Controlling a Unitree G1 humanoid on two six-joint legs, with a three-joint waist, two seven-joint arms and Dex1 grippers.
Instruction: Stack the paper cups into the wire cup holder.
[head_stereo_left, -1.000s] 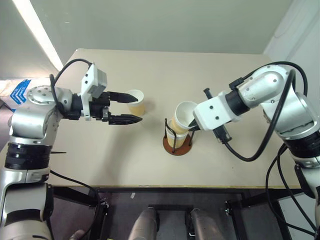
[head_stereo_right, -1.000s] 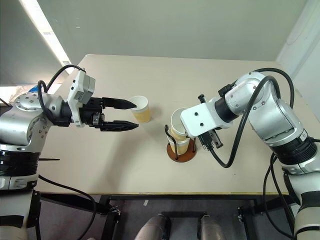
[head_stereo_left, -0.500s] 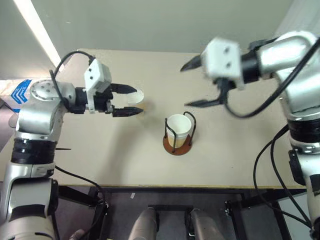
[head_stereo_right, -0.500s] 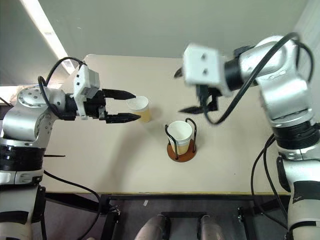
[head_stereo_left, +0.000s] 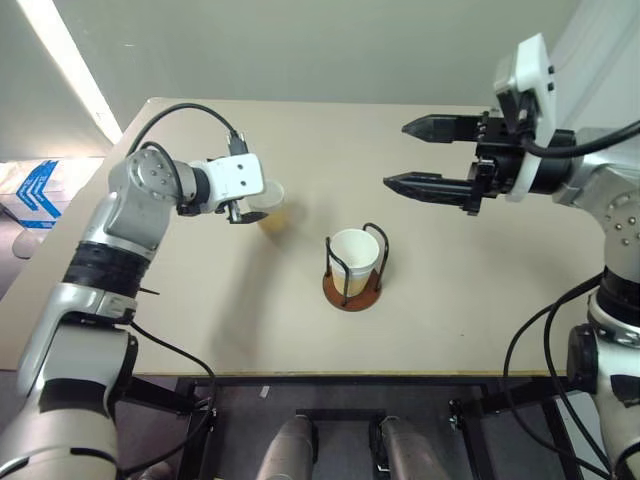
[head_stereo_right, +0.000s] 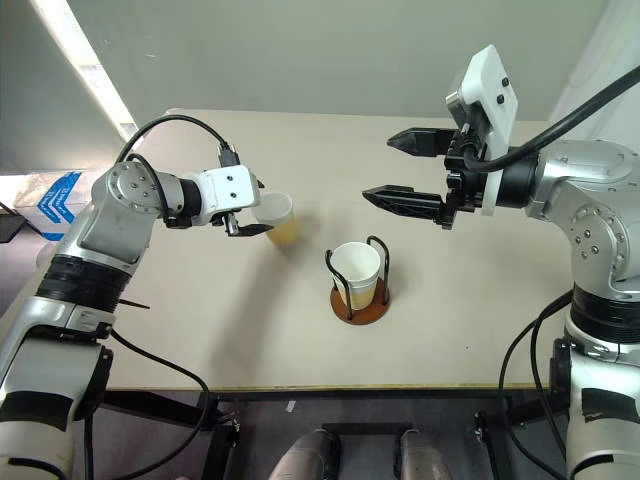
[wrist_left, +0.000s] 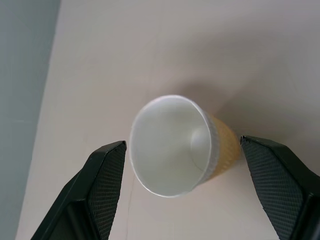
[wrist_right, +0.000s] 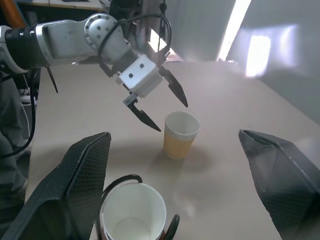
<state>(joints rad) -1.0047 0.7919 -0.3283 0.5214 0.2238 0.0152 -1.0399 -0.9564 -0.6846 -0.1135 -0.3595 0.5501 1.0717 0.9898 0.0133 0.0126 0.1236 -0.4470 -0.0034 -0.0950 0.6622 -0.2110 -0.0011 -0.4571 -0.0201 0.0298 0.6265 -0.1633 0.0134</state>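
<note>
One paper cup (head_stereo_right: 277, 219) stands upright and alone on the bench (head_stereo_right: 480, 300), mouth up, white and empty inside as the left wrist view shows. The wire cup holder (head_stereo_right: 361, 291) stands near it toward the bench's middle, its reddish-brown base flat on the surface and its two black wire loops rising around a stack of cups (head_stereo_right: 357, 272); the top cup's white mouth is open and empty, and how many cups sit beneath it I cannot tell.

The left gripper (head_stereo_right: 252, 210) is still above and short of the lone cup, its fingers (wrist_left: 105, 180) spread wide and pointing toward it; in the left wrist view a gap shows between each finger and the cup wall, so nothing is gripped. The right gripper (head_stereo_right: 400, 170) hangs in the air above the bench, beyond and to the right of the holder, its fingers (head_stereo_left: 425, 186) wide apart and empty, well apart from both the holder and the lone cup.

The lone cup sits well in from the bench's left and far edges. Bare surface lies all around the holder, with wide open bench between it and the near edge and more to the right.
</note>
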